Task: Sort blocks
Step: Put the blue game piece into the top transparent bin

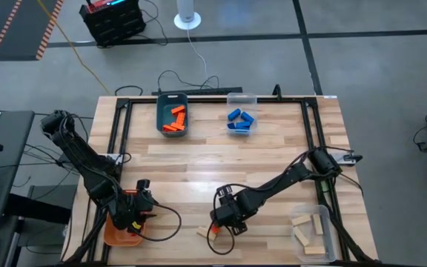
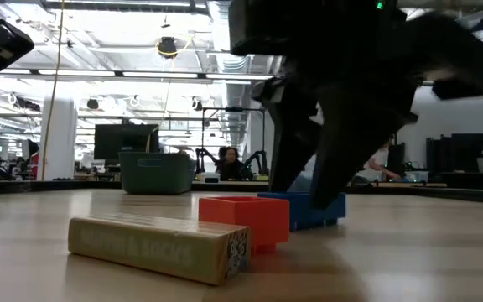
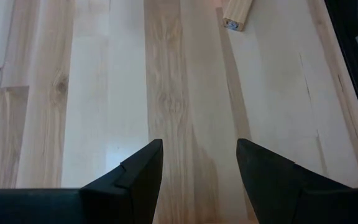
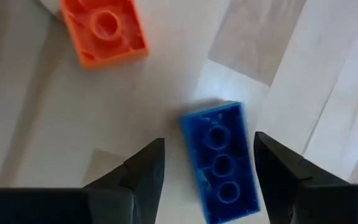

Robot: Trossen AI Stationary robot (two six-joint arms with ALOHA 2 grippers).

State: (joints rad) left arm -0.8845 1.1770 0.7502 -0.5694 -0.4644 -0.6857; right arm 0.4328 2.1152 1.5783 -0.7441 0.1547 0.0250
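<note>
Blue block between the spread fingers of the right tool, not yet gripped.

Blue block (image 4: 220,163) lying flat on the tabletop (image 1: 221,163) near the front edge, hollow underside up, long axis running across the line between the fingers and slightly skewed; sitting closer to one finger than the other, apparently touching neither. Orange block (image 4: 105,29) just beside it, clear of the fingers; pale wood block (image 2: 159,244) near both, at the front. Right tool (image 4: 209,171) wide open, holding nothing, poised low over the blue block. Judged: closing would pinch the long sides. Left tool (image 3: 199,167) also open and empty, over bare boards above the orange bin (image 1: 118,234), well apart from the block; right arm clearly nearer. Other blue blocks already in the clear bin (image 1: 242,97) at the back.
</note>
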